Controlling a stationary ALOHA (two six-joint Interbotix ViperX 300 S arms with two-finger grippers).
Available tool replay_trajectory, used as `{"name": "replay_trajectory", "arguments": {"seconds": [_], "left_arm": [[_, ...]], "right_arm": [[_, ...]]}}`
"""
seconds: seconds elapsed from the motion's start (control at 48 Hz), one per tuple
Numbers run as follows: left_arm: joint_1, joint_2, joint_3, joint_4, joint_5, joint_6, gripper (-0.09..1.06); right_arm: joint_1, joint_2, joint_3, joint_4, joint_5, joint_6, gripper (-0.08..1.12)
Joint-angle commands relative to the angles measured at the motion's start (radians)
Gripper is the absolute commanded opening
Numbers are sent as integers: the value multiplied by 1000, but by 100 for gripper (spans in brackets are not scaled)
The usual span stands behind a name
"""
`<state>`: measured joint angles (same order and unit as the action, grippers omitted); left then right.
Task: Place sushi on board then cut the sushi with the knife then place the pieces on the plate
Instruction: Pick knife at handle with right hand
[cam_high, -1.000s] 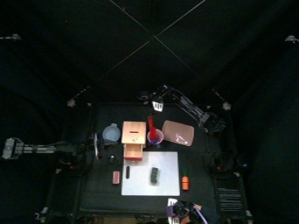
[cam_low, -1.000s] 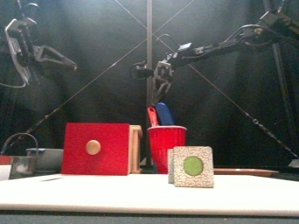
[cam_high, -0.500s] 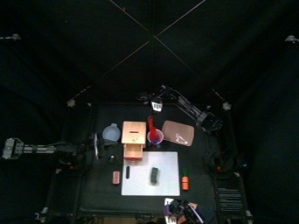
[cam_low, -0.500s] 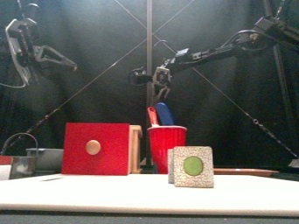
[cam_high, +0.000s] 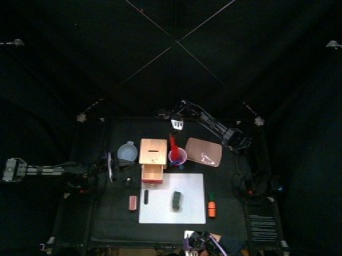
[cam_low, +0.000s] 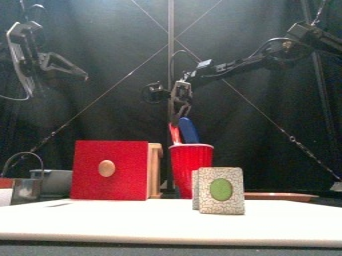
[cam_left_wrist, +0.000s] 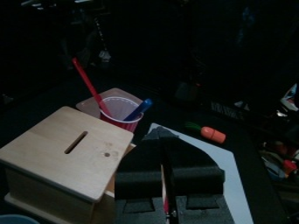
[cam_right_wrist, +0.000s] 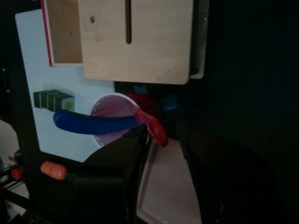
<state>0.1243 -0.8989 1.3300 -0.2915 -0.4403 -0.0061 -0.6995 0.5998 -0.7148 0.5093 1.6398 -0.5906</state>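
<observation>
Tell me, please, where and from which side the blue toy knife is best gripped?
Probably the upper end of the blue knife, which sticks out above the rim of the red cup; the rest is hidden inside. Come down from above, where the right gripper hangs, keeping clear of the red knife beside it.

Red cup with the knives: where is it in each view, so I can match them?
Top view: red cup mid-table, between wooden box and pink tray.
Front view: cup at centre, just right of the box.
Left wrist view: cup just past the box.
Right wrist view: cup mid-picture, beside the box.
Shared landmark: the wooden box.
</observation>
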Motion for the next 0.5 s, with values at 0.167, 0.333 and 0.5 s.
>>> {"name": "replay_trajectory", "arguments": {"seconds": [0.167,0.333,0.5], "left_arm": [[3,3,-23,0,-9,0,19],[3,5,-25,0,-9,0,19],[0,3,-28,0,-9,0,19]], "right_arm": [[21,-29,-5,-21,8,-3,72],[28,-29,21,-29,9,-2,72],[32,-31,43,-63,8,0,72]]}}
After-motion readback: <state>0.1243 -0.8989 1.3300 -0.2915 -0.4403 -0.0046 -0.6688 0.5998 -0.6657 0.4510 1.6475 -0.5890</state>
